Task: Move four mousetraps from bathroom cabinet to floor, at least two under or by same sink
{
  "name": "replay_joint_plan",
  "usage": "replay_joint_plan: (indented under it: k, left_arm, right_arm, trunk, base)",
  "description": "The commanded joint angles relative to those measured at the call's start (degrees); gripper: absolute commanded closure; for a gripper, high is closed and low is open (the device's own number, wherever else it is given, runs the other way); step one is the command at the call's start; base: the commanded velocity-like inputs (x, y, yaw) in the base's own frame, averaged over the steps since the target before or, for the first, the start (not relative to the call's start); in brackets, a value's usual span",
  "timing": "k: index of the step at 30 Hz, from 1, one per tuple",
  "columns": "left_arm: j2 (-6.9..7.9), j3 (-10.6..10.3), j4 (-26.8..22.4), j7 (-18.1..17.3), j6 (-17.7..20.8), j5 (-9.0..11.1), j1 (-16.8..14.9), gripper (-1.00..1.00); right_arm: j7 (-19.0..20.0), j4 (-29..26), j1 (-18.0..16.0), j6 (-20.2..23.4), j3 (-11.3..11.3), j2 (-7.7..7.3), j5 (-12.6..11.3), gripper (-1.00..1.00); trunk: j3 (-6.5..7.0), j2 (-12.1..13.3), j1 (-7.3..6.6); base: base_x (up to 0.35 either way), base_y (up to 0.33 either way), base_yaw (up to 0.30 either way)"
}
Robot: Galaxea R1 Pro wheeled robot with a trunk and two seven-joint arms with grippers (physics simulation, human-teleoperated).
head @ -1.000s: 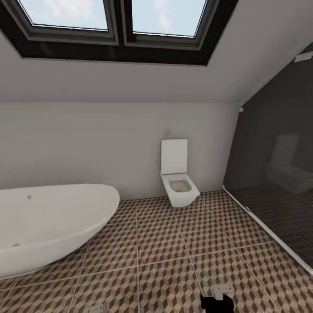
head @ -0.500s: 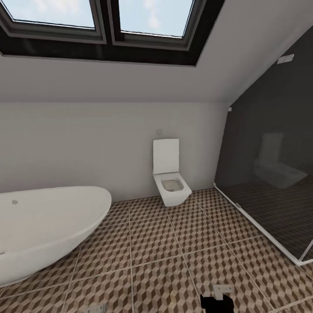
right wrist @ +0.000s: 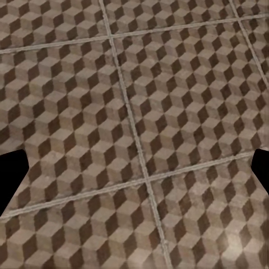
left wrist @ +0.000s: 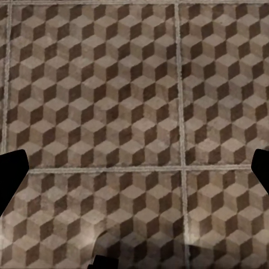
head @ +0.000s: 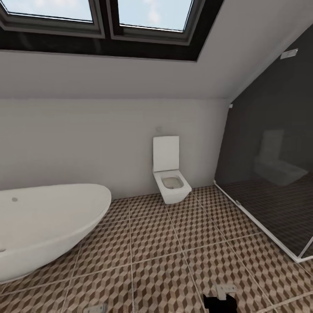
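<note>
The bathroom floor (head: 174, 243), tiled in a brown and beige cube pattern with pale grout lines, spreads out ahead of me. My left gripper (left wrist: 134, 174) hangs over bare tiles (left wrist: 112, 101). It is open, with its dark fingertips (left wrist: 11, 179) at the frame's two sides and nothing between them. My right gripper (right wrist: 134, 174) is also open and empty above the tiles (right wrist: 168, 101). The mousetraps, the cabinet and the bathroom sink are out of view.
A white oval bathtub (head: 43, 226) stands at the left. A white toilet (head: 171, 178) is mounted on the far wall. A dark glass shower screen (head: 269, 182) with a white floor rail closes off the right. Skylights (head: 130, 13) sit in the sloped ceiling.
The whole picture has shifted left, so the camera has turned to the right. More of the shower screen shows and less of the bathtub. Nothing in the room has moved.
</note>
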Motion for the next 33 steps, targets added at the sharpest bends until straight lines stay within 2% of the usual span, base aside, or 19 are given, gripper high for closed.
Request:
replay_joint_plan:
  k: [1,14,23,33]
  left_arm:
    - [-0.03,0.11,-0.12,0.11,0.31,0.56,0.00,-1.00]
    - [-0.22,0.01,-0.09,-0.15,0.36,0.71,0.00,-1.00]
    - [-0.30,-0.05,-0.08,0.07,0.47,0.68,0.00,-1.00]
    - [-0.29,0.02,-0.08,0.11,0.49,0.57,0.00,-1.00]
  right_arm:
    - [-0.16,0.05,-0.04,-0.15,-0.02,-0.05,0.25,-1.00]
    - [-0.15,0.05,-0.06,-0.15,0.10,-0.24,0.25,-1.00]
    - [-0.15,0.05,-0.05,-0.16,0.11,-0.24,0.25,-1.00]
    - [-0.15,0.05,-0.05,-0.16,0.00,-0.24,0.21,-1.00]
  trunk:
    - [-0.16,-0.03,0.00]
    - [-0.89,-0.03,0.00]
    - [0.71,3.58,-1.98]
    - [2.50,7.59,-4.18]
  base:
    - [0.000,0.000,0.000]
    - [0.000,0.000,0.000]
    - [0.000,0.000,-0.010]
    - [0.000,0.000,-0.218]
